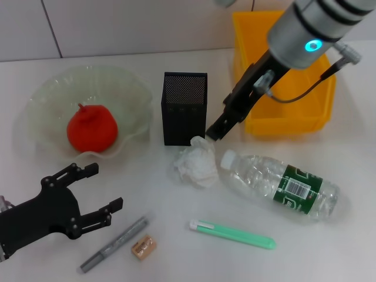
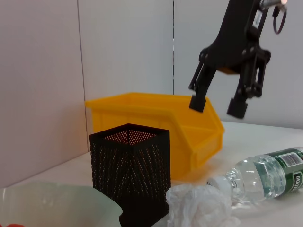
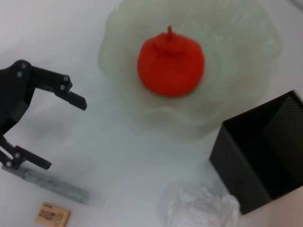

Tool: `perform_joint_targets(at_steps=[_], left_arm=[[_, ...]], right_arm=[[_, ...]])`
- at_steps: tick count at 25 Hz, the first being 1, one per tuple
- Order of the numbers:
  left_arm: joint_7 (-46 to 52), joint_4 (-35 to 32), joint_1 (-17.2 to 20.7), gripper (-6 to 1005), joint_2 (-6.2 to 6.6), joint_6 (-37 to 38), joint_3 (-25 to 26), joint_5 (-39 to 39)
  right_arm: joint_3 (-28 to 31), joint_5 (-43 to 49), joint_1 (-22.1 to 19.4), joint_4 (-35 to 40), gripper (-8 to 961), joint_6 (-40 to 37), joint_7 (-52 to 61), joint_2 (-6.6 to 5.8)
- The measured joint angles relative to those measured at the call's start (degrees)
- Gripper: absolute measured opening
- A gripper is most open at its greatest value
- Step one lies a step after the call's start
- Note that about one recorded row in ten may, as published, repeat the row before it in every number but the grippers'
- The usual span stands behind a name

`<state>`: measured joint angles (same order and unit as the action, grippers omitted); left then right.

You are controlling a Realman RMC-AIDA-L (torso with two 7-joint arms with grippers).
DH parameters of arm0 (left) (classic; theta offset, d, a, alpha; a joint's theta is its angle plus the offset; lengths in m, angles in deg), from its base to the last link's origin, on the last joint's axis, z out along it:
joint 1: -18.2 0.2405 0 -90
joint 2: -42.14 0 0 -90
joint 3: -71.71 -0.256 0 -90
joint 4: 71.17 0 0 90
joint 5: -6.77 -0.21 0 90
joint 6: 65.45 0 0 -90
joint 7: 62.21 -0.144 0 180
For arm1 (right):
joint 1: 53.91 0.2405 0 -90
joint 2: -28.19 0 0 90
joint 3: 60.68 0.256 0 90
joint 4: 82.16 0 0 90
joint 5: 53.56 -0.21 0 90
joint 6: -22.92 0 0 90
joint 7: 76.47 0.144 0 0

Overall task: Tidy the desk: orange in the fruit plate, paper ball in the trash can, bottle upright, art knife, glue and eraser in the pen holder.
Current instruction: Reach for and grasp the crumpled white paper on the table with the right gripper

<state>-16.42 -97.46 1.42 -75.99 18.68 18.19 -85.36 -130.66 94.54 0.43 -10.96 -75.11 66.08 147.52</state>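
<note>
Paper ball (image 1: 197, 164) lies at frame centre on the desk (image 1: 329, 247), directly under the right end effector (image 1: 214, 134), whose fingers are spread and empty, its tips hard to separate in head view; left end effector (image 1: 94, 197) open, empty, lower left.

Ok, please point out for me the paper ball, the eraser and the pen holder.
paper ball (image 1: 197, 164), head view, middle of the crumpled wad.
eraser (image 1: 143, 245), head view, top face of the small block.
pen holder (image 1: 184, 117), head view, front mesh wall.
</note>
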Motion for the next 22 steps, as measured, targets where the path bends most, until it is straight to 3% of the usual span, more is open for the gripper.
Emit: perform_joint_targets(at_steps=[6, 22], left_arm=[[0.0, -0.3, 0.4, 860, -0.01, 0.6, 0.0, 0.0], [-0.4, -0.3, 0.4, 860, 0.01, 1.4, -0.1, 0.0]], right_arm=[[-3.9, 0.0, 2.9, -7.1, 826, 2.9, 2.8, 0.19], [-12.5, -1.4, 5.9, -20.2, 825, 14.9, 2.9, 0.53]])
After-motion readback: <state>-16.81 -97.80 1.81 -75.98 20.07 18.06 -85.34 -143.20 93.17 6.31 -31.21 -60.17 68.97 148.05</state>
